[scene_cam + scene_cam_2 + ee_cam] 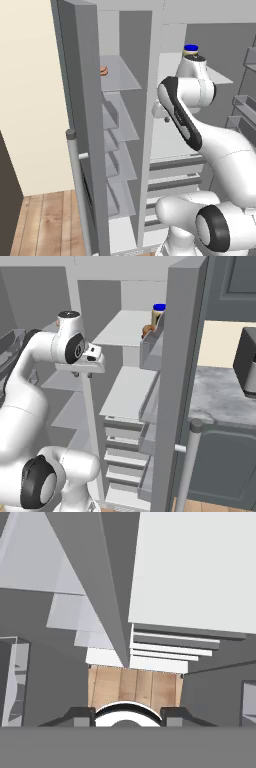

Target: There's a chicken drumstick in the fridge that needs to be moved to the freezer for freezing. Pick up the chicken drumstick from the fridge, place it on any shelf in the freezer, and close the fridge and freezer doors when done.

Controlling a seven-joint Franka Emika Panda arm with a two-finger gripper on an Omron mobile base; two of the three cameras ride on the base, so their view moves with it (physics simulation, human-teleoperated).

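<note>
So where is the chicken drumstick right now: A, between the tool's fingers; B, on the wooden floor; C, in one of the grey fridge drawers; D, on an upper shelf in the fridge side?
D: in the right base view the chicken drumstick lies on an upper fridge shelf, beside the blue-lidded jar, apart from the arm.

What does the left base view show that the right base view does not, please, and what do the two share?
Left base view: a brown item lying on the freezer's top shelf, behind the open freezer door. Right base view: the open fridge door edge-on with its bar handle, and a marble counter carrying a dark appliance. Both: the blue-lidded jar on the fridge's upper shelf, the grey drawers and the white arm.
</note>
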